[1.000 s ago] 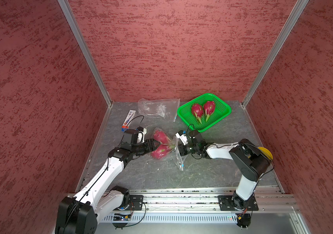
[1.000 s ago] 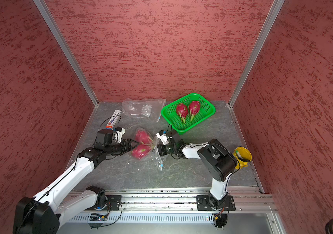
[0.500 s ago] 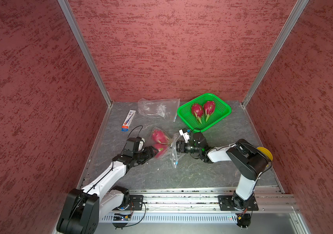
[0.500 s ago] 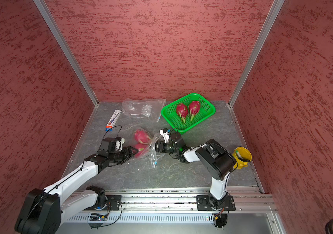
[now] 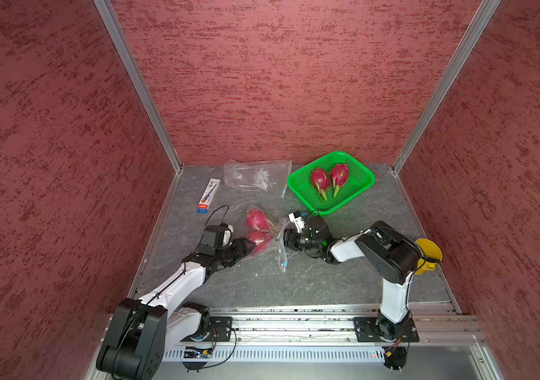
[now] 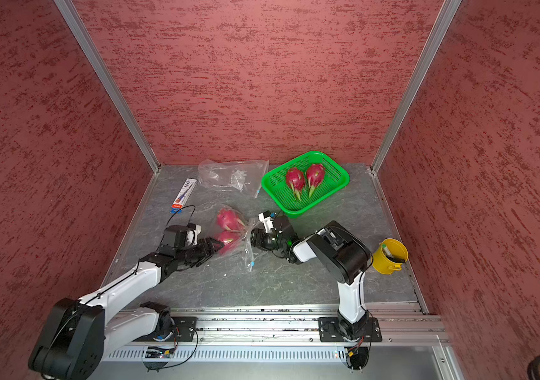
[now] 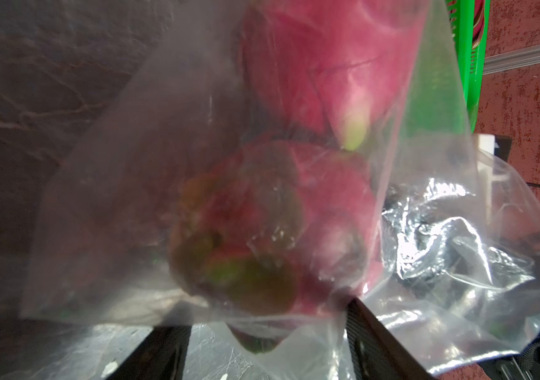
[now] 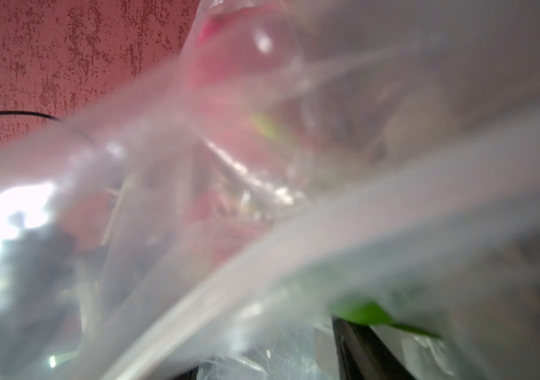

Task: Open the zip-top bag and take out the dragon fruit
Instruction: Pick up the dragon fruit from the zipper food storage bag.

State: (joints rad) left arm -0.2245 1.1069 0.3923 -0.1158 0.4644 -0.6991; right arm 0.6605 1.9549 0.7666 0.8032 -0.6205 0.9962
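A green basket (image 5: 349,194) is holding two dragon fruit (image 5: 319,179); a clear zip-top bag (image 5: 277,250) lying on the desk (image 5: 262,286) is holding two more. The left hand (image 5: 247,246) is standing spread around the end of the nearer bagged fruit (image 5: 258,238); the right hand (image 5: 286,237) is meeting the bag's opposite edge, grip impossible to tell.

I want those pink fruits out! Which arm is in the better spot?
Right: the right fingers sit at the bag's zip end, nearer the green basket. The left fingers are at its closed end.

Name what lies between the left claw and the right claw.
The clear zip-top bag holding two dragon fruits, shown in both top views.
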